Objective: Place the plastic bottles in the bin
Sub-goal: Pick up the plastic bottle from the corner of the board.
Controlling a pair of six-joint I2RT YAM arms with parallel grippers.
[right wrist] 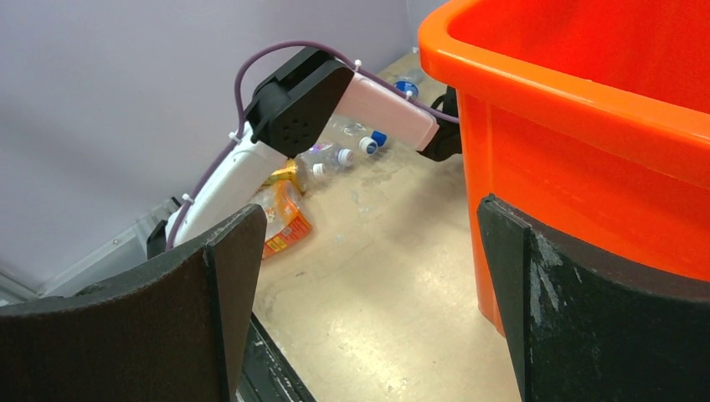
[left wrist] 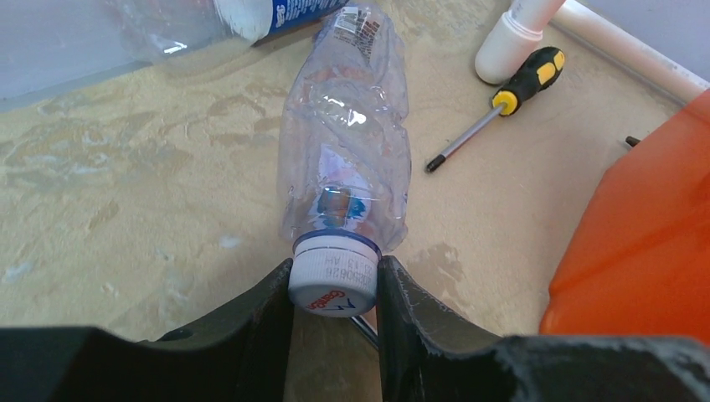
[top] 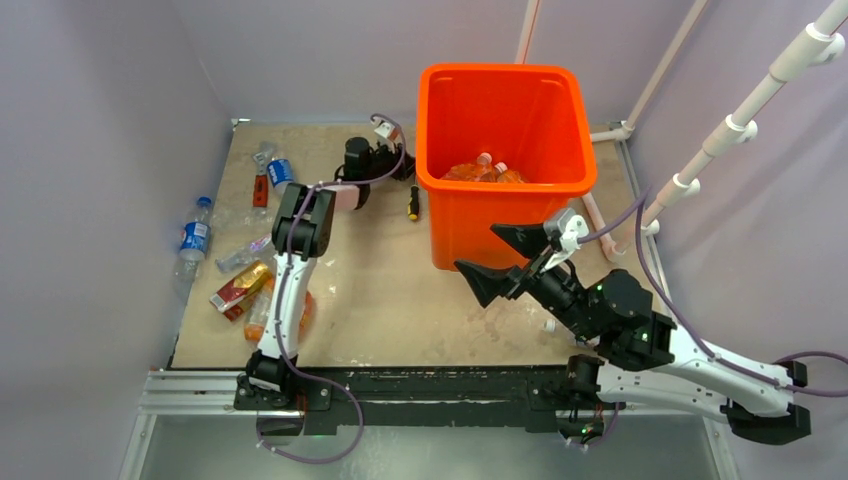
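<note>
A clear crushed plastic bottle [left wrist: 347, 142] lies on the board, its white cap towards my left gripper [left wrist: 335, 280]. That gripper's fingers press on both sides of the cap, so it is shut on the bottle, just left of the orange bin [top: 505, 110]. In the top view the left gripper [top: 385, 160] hides this bottle. Bottles with orange labels [top: 485, 172] lie inside the bin. More bottles lie at the left: one with a blue label [top: 195, 235], another [top: 278, 170] and a clear one [top: 243, 253]. My right gripper [top: 500, 258] hangs open and empty in front of the bin [right wrist: 586, 109].
A yellow-and-black screwdriver [left wrist: 502, 100] lies between the bottle and the bin wall [left wrist: 645, 243]. A white pipe foot [left wrist: 511, 42] stands behind it. A red-gold packet [top: 240, 285] and an orange-labelled bottle [top: 262, 310] lie beside the left arm's base. A red tool [top: 260, 190] lies far left.
</note>
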